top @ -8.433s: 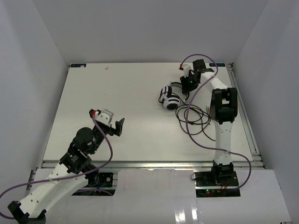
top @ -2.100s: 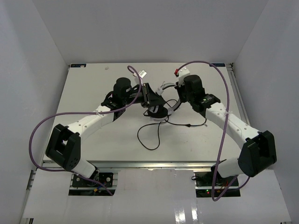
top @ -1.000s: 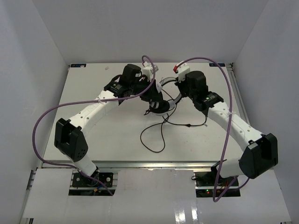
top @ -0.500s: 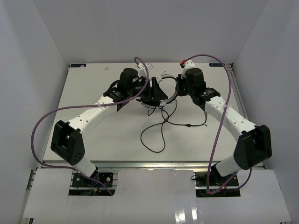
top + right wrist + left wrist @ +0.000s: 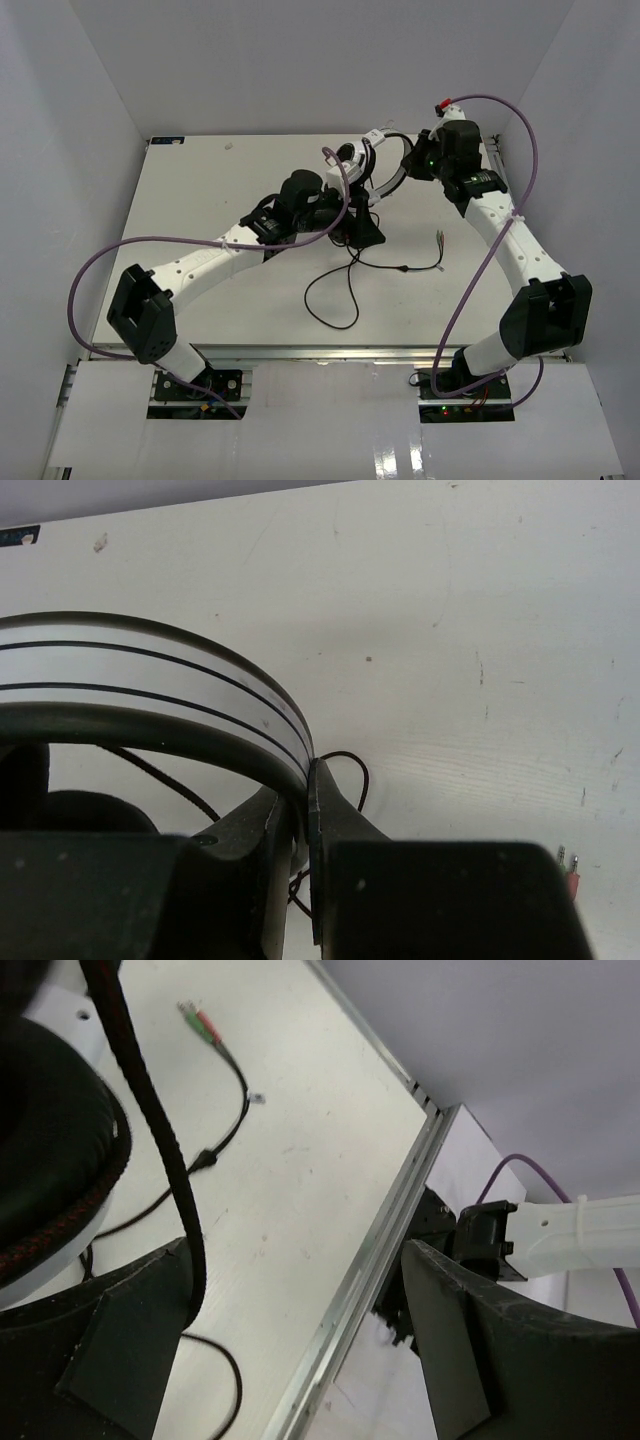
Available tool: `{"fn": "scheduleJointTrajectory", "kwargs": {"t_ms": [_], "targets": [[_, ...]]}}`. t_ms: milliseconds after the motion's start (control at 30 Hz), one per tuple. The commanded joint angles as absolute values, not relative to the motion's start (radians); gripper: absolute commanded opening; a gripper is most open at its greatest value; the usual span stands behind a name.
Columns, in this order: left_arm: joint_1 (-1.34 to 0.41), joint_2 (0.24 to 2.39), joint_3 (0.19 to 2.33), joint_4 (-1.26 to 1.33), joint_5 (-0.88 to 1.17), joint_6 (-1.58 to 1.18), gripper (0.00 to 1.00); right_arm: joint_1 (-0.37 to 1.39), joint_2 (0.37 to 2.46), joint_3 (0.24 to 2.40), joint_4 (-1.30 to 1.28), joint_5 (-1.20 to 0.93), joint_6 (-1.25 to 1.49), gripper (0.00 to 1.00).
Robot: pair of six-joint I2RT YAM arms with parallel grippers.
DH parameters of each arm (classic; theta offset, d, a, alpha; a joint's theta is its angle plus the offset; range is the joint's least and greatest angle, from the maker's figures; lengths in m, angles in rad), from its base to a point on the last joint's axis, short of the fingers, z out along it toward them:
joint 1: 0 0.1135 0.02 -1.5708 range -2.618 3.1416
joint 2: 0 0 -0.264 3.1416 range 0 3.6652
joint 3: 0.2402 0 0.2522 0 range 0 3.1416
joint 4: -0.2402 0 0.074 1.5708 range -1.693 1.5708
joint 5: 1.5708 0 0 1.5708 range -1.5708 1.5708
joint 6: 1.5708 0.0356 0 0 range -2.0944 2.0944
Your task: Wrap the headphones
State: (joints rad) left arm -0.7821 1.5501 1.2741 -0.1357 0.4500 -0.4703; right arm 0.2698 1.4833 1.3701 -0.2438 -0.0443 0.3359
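Observation:
The headphones (image 5: 400,172) hang in the air over the far part of the table, and my right gripper (image 5: 415,165) is shut on their curved white-and-black headband (image 5: 150,675). In the right wrist view the jaws (image 5: 305,780) pinch the band's middle. My left gripper (image 5: 362,228) stands open just below, nothing between its fingers (image 5: 470,1350). A black padded earcup (image 5: 40,1160) and a braided lead (image 5: 150,1120) sit at its left finger. The thin black cable (image 5: 335,295) trails in loops on the table, and its plug (image 5: 440,240) lies to the right.
The table's metal front rail (image 5: 370,1260) runs diagonally through the left wrist view. The right arm's base (image 5: 560,1240) shows beyond the rail. Purple arm cables (image 5: 150,250) arc over both arms. White walls close in the table on three sides.
My left gripper has stayed open and shifted right, toward the near side. My right gripper has carried the headphones up and toward the far right.

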Motion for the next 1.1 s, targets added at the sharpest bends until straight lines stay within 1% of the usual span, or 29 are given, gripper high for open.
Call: {"fn": "scheduleJointTrajectory", "kwargs": {"t_ms": [0, 100, 233, 467, 600, 800, 933, 1067], "targets": [[-0.868, 1.487, 1.107, 0.084, 0.337, -0.4, 0.93, 0.253, 1.469, 1.449, -0.166, -0.189, 0.528, 0.08], [-0.886, 1.467, 0.979, 0.277, 0.278, -0.383, 0.93, 0.232, 1.452, 1.443, -0.169, -0.216, 0.551, 0.08], [-0.901, 1.454, 0.877, 0.42, 0.195, -0.324, 0.93, 0.218, 1.435, 1.44, -0.175, -0.238, 0.573, 0.08], [-0.902, 1.444, 0.849, 0.466, 0.139, -0.249, 0.93, 0.212, 1.43, 1.416, -0.168, -0.29, 0.622, 0.08], [-0.902, 1.453, 0.753, 0.564, 0.113, -0.198, 0.94, 0.182, 1.418, 1.391, -0.141, -0.393, 0.687, 0.08], [-0.902, 1.468, 0.59, 0.768, 0.044, -0.033, 0.96, 0.127, 1.383, 1.399, -0.135, -0.456, 0.705, 0.08], [-0.9, 1.48, 0.494, 0.852, -0.038, 0.065, 0.97, 0.118, 1.354, 1.393, -0.143, -0.475, 0.679, 0.08], [-0.896, 1.55, 0.452, 0.88, -0.067, 0.08, 0.97, 0.119, 1.334, 1.358, -0.139, -0.495, 0.681, 0.08]]}}
